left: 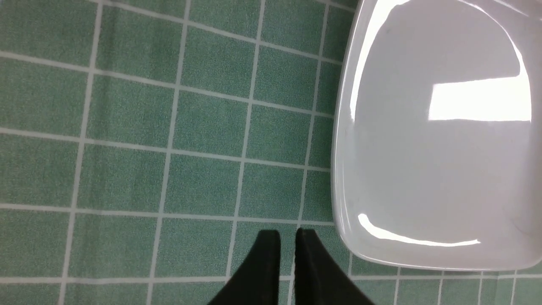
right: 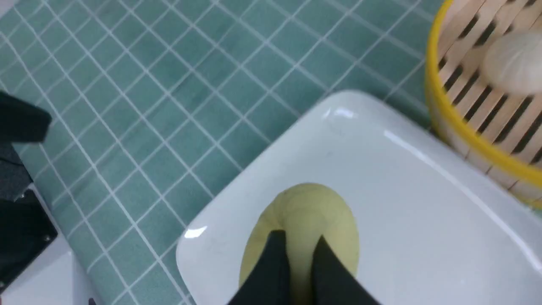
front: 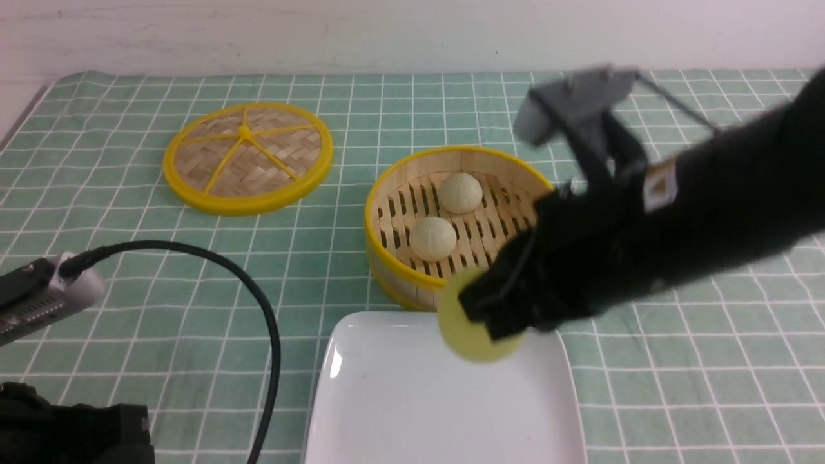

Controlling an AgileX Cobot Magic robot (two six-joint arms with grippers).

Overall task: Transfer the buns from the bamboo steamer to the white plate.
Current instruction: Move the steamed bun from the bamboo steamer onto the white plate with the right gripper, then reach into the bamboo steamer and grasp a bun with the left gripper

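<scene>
My right gripper [front: 485,317] is shut on the pale yellow bun [front: 469,338], which hangs over the far edge of the white plate [front: 399,399]. The right wrist view shows the black fingertips [right: 277,241] pinching that yellow bun [right: 305,212] above the plate [right: 423,237]. Two off-white buns [front: 461,192] [front: 433,238] lie in the bamboo steamer [front: 380,254] just behind the plate. My left gripper [left: 288,233] is shut on nothing, low over the tablecloth beside a corner of the plate [left: 423,178].
The steamer's flat woven lid [front: 248,158] lies at the back left on the green checked cloth. A black cable [front: 261,303] loops from the left arm [front: 38,296] down to the front edge.
</scene>
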